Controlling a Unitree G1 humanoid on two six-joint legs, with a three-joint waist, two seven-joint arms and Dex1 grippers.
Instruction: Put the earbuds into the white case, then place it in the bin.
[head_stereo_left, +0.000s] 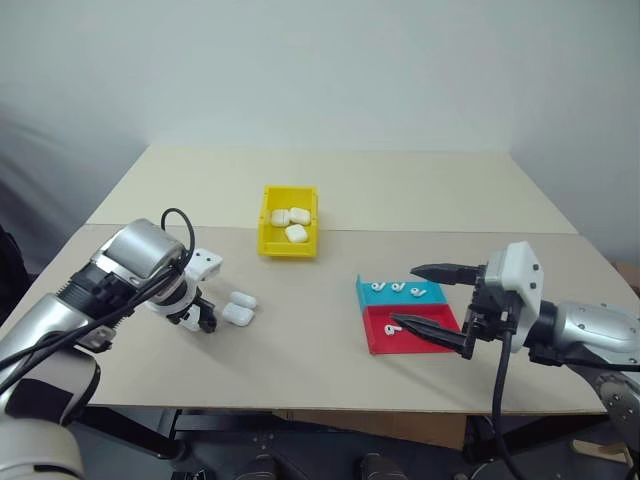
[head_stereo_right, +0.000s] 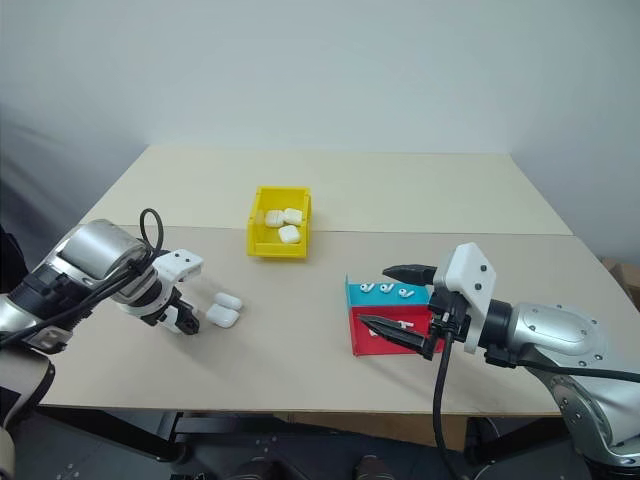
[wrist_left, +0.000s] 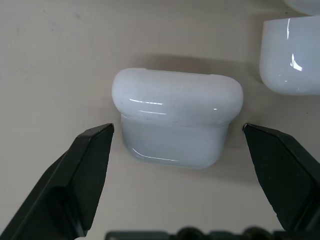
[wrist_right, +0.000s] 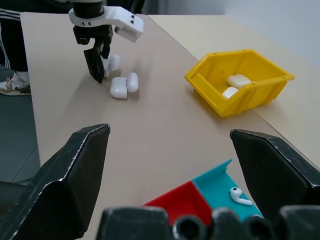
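I see my left end effector, black tapered fingers spread, straddling a glossy, rounded white plastic case on the matte beige worktop, untouched.

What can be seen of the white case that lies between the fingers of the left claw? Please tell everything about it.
The small glossy white plastic case with rounded corners lies on the beige table. A seam divides its lid from its body, and the lid stands open. The left claw points down over it, one black finger on each side, both apart from it; nothing grips it. Another identical case lies close by, but I cannot tell if the two touch.
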